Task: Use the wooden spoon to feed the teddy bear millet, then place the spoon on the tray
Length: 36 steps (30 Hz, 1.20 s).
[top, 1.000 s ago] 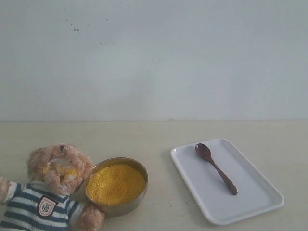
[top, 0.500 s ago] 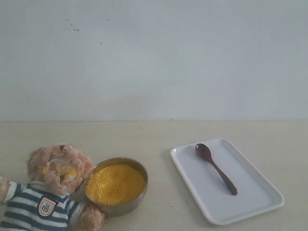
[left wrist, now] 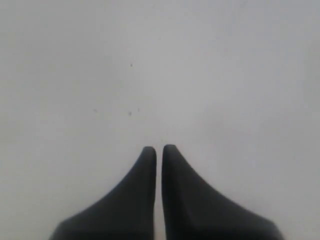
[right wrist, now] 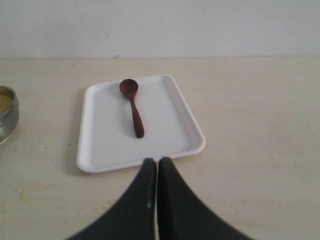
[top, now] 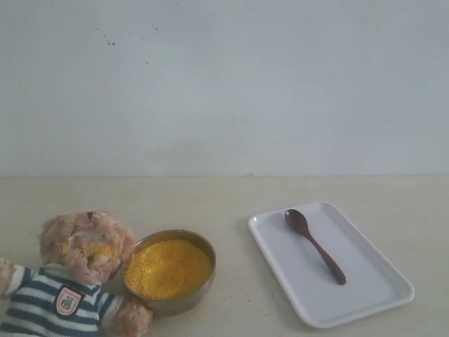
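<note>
The teddy bear (top: 76, 270) in its striped shirt sits at the front left, millet grains on its face. Beside it stands the steel bowl (top: 169, 270) heaped with yellow millet (top: 168, 267). The wooden spoon (top: 314, 245) lies on the white tray (top: 365, 295) at the right, also seen as spoon (right wrist: 132, 106) on tray (right wrist: 170, 127) in the right wrist view. My right gripper (right wrist: 157, 161) is shut and empty, short of the tray's near edge. My left gripper (left wrist: 156, 149) is shut, facing only a blank pale surface. Neither arm shows in the exterior view.
Scattered millet grains (right wrist: 30, 192) lie on the beige table between bowl and tray. The bowl's rim (right wrist: 9, 117) shows at the edge of the right wrist view. A plain pale wall (top: 224, 84) stands behind the table.
</note>
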Available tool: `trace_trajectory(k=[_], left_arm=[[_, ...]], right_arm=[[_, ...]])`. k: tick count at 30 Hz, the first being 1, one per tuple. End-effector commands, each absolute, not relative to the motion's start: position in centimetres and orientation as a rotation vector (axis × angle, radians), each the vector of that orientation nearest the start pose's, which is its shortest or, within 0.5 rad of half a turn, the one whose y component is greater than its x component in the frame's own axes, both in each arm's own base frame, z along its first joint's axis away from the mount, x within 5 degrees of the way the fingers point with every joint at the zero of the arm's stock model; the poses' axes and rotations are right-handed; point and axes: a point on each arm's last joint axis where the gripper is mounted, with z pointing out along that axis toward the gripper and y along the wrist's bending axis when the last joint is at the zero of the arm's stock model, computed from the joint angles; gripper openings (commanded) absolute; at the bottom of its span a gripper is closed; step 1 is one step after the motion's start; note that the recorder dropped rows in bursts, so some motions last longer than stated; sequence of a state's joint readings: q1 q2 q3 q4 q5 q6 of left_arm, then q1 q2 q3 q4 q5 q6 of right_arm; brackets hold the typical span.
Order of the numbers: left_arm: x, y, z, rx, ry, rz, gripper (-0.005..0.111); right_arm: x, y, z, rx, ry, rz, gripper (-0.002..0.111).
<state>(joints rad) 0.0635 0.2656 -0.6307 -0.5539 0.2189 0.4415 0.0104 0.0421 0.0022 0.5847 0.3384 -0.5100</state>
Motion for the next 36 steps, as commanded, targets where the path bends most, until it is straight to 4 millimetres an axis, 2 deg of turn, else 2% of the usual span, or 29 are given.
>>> trace_trajectory(k=[1,7,10,17,30,33,36], left_arm=[[4.0,0.1,34.8,0.016,1.474,0.038,0.004],[2.3,-0.1,31.2,0.111,1.406,-0.001,0.004],[2.6,-0.2,30.0,0.114,1.426,-0.005,0.004],[3.1,-0.3,28.4,0.105,1.500,-0.038,0.004],[3.2,-0.1,28.1,0.128,1.532,0.017,0.004],[3.6,-0.1,27.4,0.140,1.508,0.037,0.004],[4.5,-0.3,25.4,0.142,1.506,0.027,0.004]], right_arm=[[5.6,1.7,18.6,-0.087,1.807,0.203,0.000],[5.6,1.7,18.6,-0.087,1.807,0.203,0.000],[5.6,1.7,18.6,-0.087,1.807,0.203,0.000],[5.6,1.7,18.6,-0.085,1.808,0.205,0.000],[5.6,1.7,18.6,-0.085,1.808,0.205,0.000],[5.6,1.7,18.6,-0.085,1.808,0.205,0.000],[5.6,1.7,18.6,-0.085,1.808,0.205,0.000]])
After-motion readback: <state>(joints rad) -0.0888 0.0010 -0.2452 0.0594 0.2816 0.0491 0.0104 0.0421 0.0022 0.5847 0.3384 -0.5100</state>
